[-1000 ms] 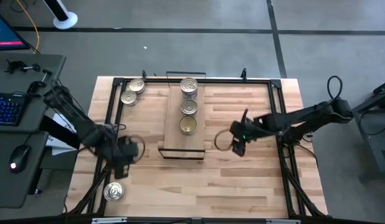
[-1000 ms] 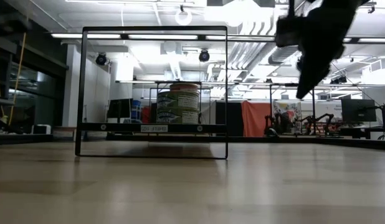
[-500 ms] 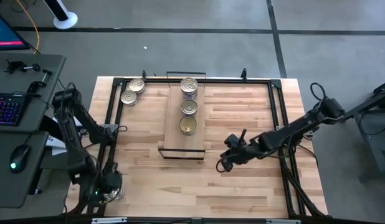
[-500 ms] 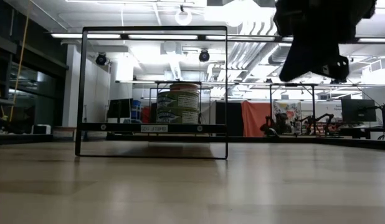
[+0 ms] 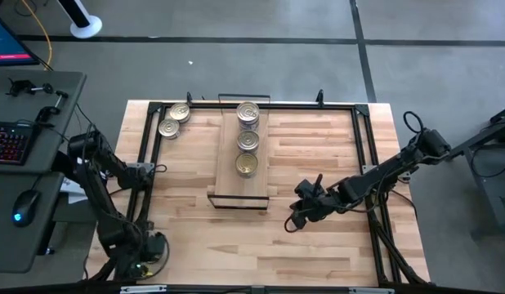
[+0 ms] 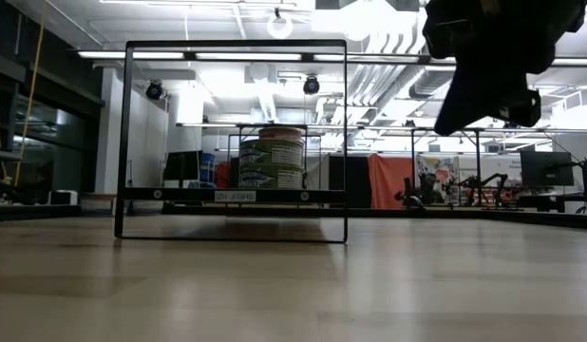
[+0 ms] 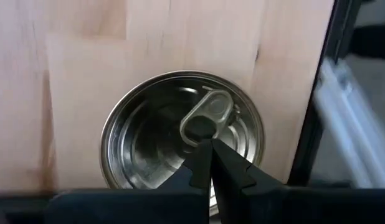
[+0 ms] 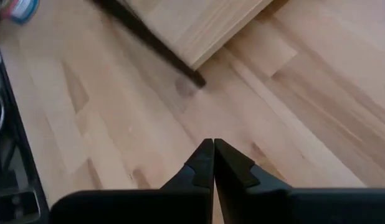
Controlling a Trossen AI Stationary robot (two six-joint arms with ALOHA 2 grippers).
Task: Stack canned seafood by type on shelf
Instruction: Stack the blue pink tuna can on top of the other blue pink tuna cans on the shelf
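Jaws together, the left gripper (image 7: 210,149) hovers over a silver tin (image 7: 183,138); the right gripper (image 5: 293,219), also closed and empty, hangs beside the shelf (image 5: 240,186).

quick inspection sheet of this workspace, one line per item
surface: butcher-block table, bare wood across the near half
job's things: shelf mid-table carrying three tin positions in a row; two tins at the far left corner; one silver tin under the left wrist camera at the near left corner
clutter: nothing seen
grippers: left gripper shut, right over the silver tin's pull tab, not holding it; right gripper shut, empty, above bare wood near the shelf's corner
cables: black loops on the right arm
surroundings: desk with keyboard and mouse to the left; open lab hall behind in the low view
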